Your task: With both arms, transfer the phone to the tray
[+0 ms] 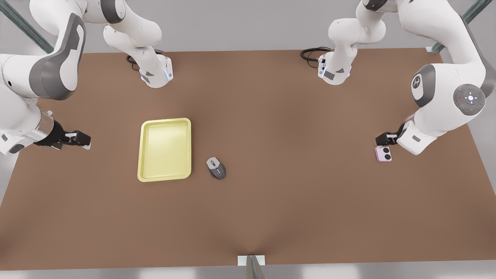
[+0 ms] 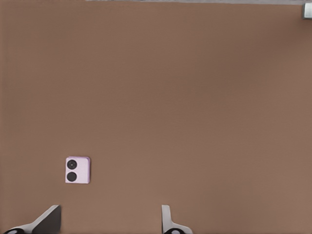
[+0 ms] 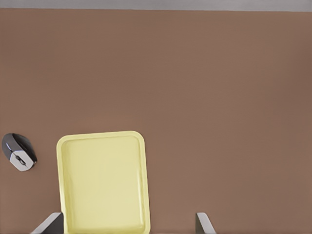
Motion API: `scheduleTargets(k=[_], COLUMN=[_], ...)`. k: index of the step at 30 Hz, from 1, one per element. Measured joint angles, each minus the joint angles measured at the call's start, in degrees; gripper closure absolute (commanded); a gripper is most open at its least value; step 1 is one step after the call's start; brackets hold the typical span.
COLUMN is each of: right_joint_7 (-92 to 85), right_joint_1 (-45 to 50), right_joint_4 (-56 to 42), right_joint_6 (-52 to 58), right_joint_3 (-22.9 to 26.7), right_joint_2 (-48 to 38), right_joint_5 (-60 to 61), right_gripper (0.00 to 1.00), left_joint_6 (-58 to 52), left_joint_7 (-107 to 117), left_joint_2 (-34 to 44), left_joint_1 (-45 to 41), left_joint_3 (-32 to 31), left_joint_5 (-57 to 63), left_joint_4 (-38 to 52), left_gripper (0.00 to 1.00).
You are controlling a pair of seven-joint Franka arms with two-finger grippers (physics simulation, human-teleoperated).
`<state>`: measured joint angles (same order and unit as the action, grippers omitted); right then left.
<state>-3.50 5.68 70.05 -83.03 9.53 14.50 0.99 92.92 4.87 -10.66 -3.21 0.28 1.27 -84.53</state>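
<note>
The pale pink phone lies flat on the brown table at the front view's right, its two black lenses facing up. My left gripper hovers just beside it, toward the table's far side. In the left wrist view its fingers stand wide apart and open, with the phone ahead of them on the table. The yellow tray sits left of centre with nothing in it. My right gripper waits open to the tray's left, well apart from it. The right wrist view looks down on the tray between the right gripper's fingertips.
A grey-and-silver mouse lies just right of the tray's near corner, and appears again as the mouse in the right wrist view. Black cables coil by the arm bases at the back edge. A metal post stands at the front edge.
</note>
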Motion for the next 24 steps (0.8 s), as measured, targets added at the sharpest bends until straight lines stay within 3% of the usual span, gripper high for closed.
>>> scheduleTargets(k=[4, 8, 13, 16, 24], right_joint_7=[-0.3, -0.7, -1.0, -1.1, -1.4], right_joint_1=[0.1, 0.0, 0.2, 0.1, 0.0], right_joint_4=[0.0, 0.0, 0.1, 0.0, 0.0], right_joint_6=[0.0, 0.0, 0.0, 0.0, 0.3], right_joint_3=[0.0, 0.0, -0.1, -0.1, -0.1], right_joint_2=[-0.1, 0.0, 0.1, 0.1, -0.3], right_joint_5=[-0.2, -0.2, -0.1, -0.2, -0.2], right_gripper=[0.00, 0.00, 0.00, 0.00, 0.00], left_joint_6=[1.0, 7.2, 26.5, 38.6, 54.3], left_joint_7=[-0.7, -2.7, -6.6, -10.4, -21.1], left_joint_2=[-2.6, -2.8, -2.2, -3.4, -6.0], left_joint_1=[0.1, 0.2, 0.4, 2.7, 6.5], left_joint_3=[1.3, 5.9, 10.8, 13.1, 13.5], left_joint_5=[0.1, -0.1, -0.3, -0.3, -0.2], left_joint_4=[-1.7, -13.8, -35.7, -43.3, -47.1], left_gripper=[0.00, 0.00, 0.00, 0.00, 0.00])
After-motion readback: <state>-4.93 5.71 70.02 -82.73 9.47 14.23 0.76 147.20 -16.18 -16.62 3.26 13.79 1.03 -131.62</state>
